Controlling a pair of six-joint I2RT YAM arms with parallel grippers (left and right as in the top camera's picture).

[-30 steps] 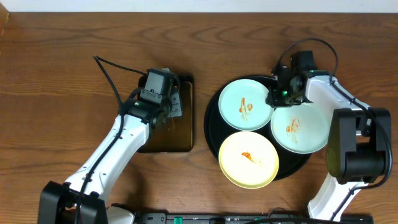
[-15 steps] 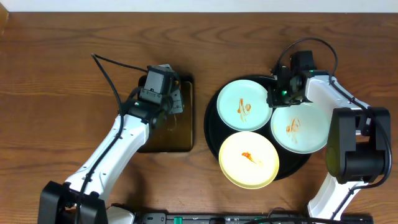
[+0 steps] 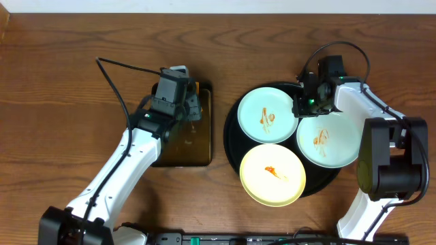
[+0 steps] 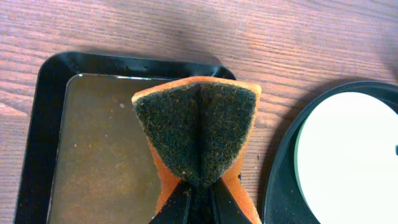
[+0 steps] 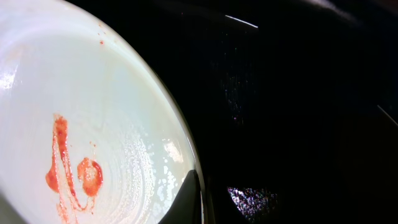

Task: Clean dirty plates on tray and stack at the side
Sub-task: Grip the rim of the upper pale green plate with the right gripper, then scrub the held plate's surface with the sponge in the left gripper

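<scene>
The round black tray (image 3: pixel 327 178) holds three plates. A pale blue plate (image 3: pixel 267 114) with an orange smear lies at its far left, a second pale blue plate (image 3: pixel 327 139) at the right, and a pale yellow plate (image 3: pixel 272 173) at the front. All three show sauce. My right gripper (image 3: pixel 300 105) is shut on the rim of the far-left plate (image 5: pixel 74 143); one finger (image 5: pixel 198 190) lies over its edge. My left gripper (image 3: pixel 185 103) is shut on a folded orange sponge (image 4: pixel 198 127) with a dark scouring face, held above the small tray.
A small dark rectangular tray (image 3: pixel 178 146) with a wet brown floor (image 4: pixel 99 143) lies left of the round tray, whose rim (image 4: pixel 280 180) shows at the right of the left wrist view. Brown wood tabletop (image 3: pixel 61 122) surrounds both. A black cable (image 3: pixel 119 88) trails from the left arm.
My left gripper has shifted slightly toward the far side with the sponge in it. The right arm and the plates have not moved.
</scene>
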